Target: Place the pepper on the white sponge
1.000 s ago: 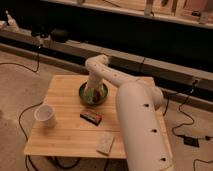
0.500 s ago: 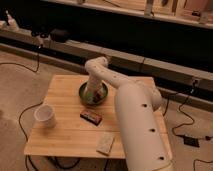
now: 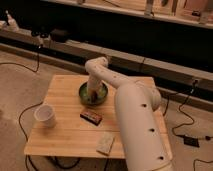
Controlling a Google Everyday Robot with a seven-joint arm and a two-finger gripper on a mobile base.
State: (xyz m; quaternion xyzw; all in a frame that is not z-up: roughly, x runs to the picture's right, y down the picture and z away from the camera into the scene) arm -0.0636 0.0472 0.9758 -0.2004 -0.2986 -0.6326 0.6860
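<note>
One bowl (image 3: 83, 96), end effector (image 3: 92, 93) inside

1 wooden table (image 3: 65, 100) stands on a pale floor. On its far middle sits 1 green bowl (image 3: 104, 93). 1 flat dark brown bar (image 3: 91, 116) lies just nearer than the bowl, apart from it. 1 white cup (image 3: 45, 115) stands upright at the left edge. Black cables (image 3: 37, 62) trail over the floor, and 1 small dark box (image 3: 190, 140) lies at the right.

Single camera looked down from high beside the arm (image 3: 137, 120), close in, facing across the desk (image 3: 65, 102); the pincer (image 3: 92, 93) sat down in the green bowl (image 3: 104, 90).
</note>
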